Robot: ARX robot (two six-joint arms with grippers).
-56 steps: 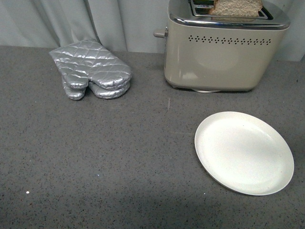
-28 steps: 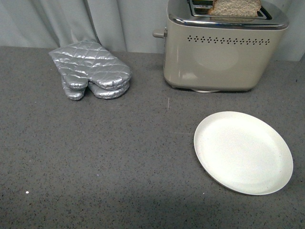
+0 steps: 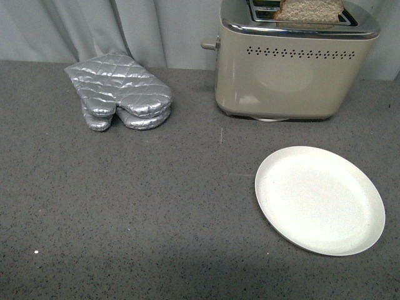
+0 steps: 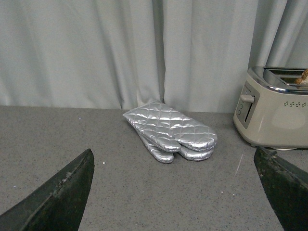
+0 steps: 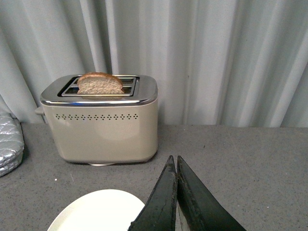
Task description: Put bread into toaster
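Observation:
The beige toaster (image 3: 284,72) with a chrome top stands at the back right of the counter. A slice of brown bread (image 3: 309,9) stands upright in one of its slots, its top sticking out. In the right wrist view the toaster (image 5: 103,122) and bread (image 5: 99,84) lie ahead of my right gripper (image 5: 174,160), which is shut with nothing between its fingers and held well back from the toaster. My left gripper (image 4: 175,156) is open and empty above the counter, with the toaster (image 4: 276,108) off to one side. Neither arm shows in the front view.
A silver quilted oven mitt (image 3: 122,90) lies at the back left, also ahead of the left gripper, the mitt (image 4: 171,130). An empty white plate (image 3: 319,199) sits in front of the toaster, near the right gripper, the plate (image 5: 96,211). A grey curtain hangs behind the counter.

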